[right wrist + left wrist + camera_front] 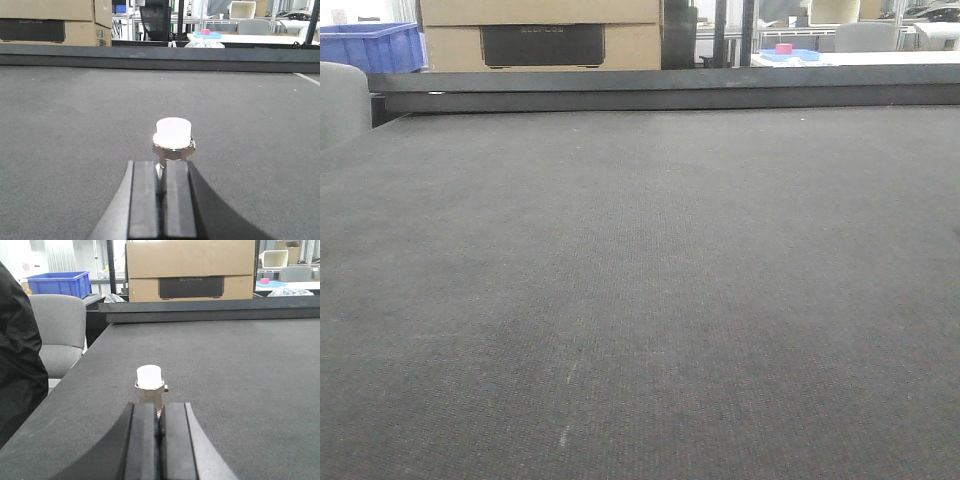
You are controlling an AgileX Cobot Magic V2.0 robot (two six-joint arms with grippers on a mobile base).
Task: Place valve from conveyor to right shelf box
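Left gripper (159,426) pinches narrow on a valve (149,385) near the conveyor (640,300)'s left edge, while right gripper (160,182) likewise nips a second valve (173,137) mid-belt, caps up, likely ready to lift out.

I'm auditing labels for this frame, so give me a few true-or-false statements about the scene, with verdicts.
1. The valve at the right gripper has a white cap. True.
2. The left gripper has its jaws wide open. False: they are nearly closed.
3. The front view shows a valve lying on the conveyor. False: no valve shows there.
4. A blue crate stands beyond the grey chair. True.
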